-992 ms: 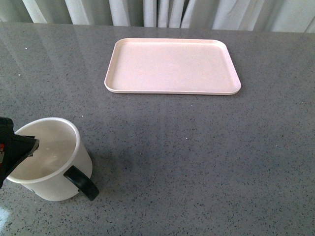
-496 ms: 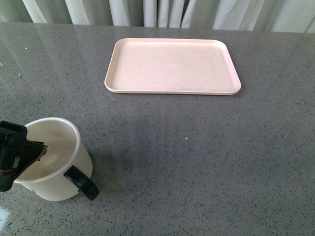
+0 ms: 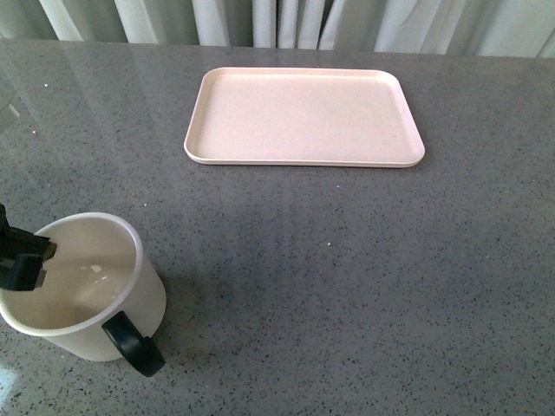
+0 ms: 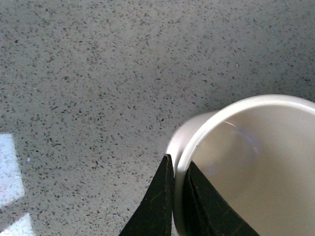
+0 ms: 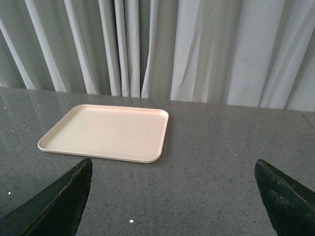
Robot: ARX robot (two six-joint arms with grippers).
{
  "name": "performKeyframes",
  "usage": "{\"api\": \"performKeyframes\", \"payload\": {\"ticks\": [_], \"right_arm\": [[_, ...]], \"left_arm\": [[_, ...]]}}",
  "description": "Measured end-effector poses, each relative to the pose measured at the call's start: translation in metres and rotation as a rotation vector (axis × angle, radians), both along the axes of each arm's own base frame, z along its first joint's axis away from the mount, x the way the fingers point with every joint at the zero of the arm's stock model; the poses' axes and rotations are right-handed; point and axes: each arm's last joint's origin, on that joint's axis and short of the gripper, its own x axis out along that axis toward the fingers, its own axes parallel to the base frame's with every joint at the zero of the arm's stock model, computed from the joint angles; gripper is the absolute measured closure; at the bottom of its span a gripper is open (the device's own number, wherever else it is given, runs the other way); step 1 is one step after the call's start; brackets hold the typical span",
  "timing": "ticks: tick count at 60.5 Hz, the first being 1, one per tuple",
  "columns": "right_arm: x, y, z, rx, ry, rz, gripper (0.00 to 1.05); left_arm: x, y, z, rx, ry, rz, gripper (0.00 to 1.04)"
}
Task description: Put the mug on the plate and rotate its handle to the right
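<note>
The cream-white mug (image 3: pixel 87 290) stands upright at the near left of the grey table, its black handle (image 3: pixel 132 345) pointing toward the front. My left gripper (image 3: pixel 26 260) is shut on the mug's left rim (image 4: pixel 184 162), one finger (image 4: pixel 156 206) outside the wall and one inside. The pale pink plate (image 3: pixel 303 117) lies empty at the far middle of the table, well away from the mug. It also shows in the right wrist view, plate (image 5: pixel 106 132), ahead of my right gripper (image 5: pixel 173 194), which hangs open above bare tabletop with nothing between its fingers.
White curtains (image 5: pixel 162 49) hang behind the table's far edge. The speckled grey tabletop (image 3: pixel 347 260) stretches between mug and plate. A bright patch (image 4: pixel 9 172) lies on the surface beside the mug in the left wrist view.
The mug has shifted slightly down-left in the front view and turned, its handle swinging from the lower right toward the front. My left gripper stayed on the rim.
</note>
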Motion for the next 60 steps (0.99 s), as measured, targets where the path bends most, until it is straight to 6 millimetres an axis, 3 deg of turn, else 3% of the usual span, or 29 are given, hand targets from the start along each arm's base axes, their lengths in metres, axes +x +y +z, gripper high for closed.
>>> {"api": "performKeyframes", "payload": {"ticks": [11, 20, 33, 46, 60], "right_arm": [[0.0, 0.0, 0.0, 0.0, 0.0, 0.0, 0.09], [0.0, 0.0, 0.0, 0.0, 0.0, 0.0, 0.09], [0.0, 0.0, 0.0, 0.0, 0.0, 0.0, 0.09], [0.0, 0.0, 0.0, 0.0, 0.0, 0.0, 0.09], [0.0, 0.0, 0.0, 0.0, 0.0, 0.0, 0.09]], "left_arm": [[-0.001, -0.006, 0.006, 0.006, 0.021, -0.023, 1.02], [0.005, -0.009, 0.029, -0.002, -0.003, -0.024, 1.02], [0.04, -0.024, 0.061, -0.016, -0.085, -0.046, 1.02], [0.083, -0.044, 0.068, -0.028, -0.077, -0.067, 1.02], [0.141, -0.082, 0.074, -0.037, -0.075, -0.118, 1.02]]}}
